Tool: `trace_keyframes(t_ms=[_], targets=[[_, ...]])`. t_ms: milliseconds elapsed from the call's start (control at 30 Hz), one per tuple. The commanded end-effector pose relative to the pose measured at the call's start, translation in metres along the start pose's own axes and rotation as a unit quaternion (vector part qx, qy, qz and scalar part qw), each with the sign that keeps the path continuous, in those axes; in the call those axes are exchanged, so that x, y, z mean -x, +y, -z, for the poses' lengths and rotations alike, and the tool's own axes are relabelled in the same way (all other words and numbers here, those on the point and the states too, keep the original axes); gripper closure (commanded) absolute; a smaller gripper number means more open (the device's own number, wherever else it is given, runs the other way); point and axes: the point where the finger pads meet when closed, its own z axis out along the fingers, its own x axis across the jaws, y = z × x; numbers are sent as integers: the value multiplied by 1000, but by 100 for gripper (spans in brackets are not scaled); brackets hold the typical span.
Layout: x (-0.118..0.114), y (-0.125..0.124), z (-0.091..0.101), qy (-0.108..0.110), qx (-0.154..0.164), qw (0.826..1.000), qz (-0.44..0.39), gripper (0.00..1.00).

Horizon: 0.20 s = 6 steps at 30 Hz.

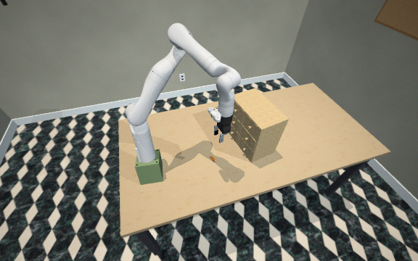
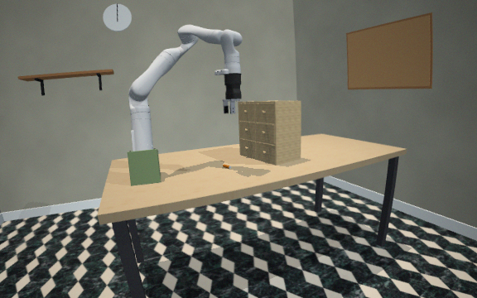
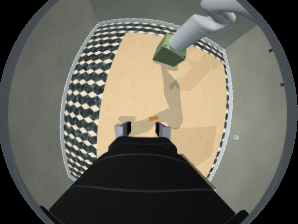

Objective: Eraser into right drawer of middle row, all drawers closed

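A white arm's gripper [image 2: 229, 108] hangs fingers-down in front of the small chest [image 2: 270, 131], level with its top row of drawers, fingers spread wide and holding nothing. All drawers appear flush with the chest's front, so the middle-right drawer [image 2: 266, 133] is not yet opened. The eraser [image 2: 226, 165], a small orange piece, lies on the table [image 2: 346, 155] well below the gripper, between the chest and the arm's green pedestal [image 2: 144, 166], partly within the arm's shadow.

In the top view the gripper [image 1: 220, 137] sits just beside the chest [image 1: 261, 121] face, with the eraser [image 1: 212, 158] nearer the table's front edge. The wrist view looks straight down: the orange eraser [image 3: 153, 117] shows between the 2 fingertips, far beneath them, with the pedestal [image 3: 170, 54] beyond.

The open fingers and position by the drawer fronts suggest 1 of 2 next moves: dropping to collect the eraser, or engaging a knob. Judging by the closed drawers, the task stands at its start. A pull must stay short, since the trays have no stop and droop past half their length.
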Motion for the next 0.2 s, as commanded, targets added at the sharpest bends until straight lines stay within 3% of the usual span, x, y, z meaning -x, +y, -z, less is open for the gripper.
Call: trace_keyframes(t_ms=[0, 167], targets=[[0, 0, 1, 0, 1, 1000, 0, 0], [0, 0, 1, 0, 1, 1000, 0, 0]])
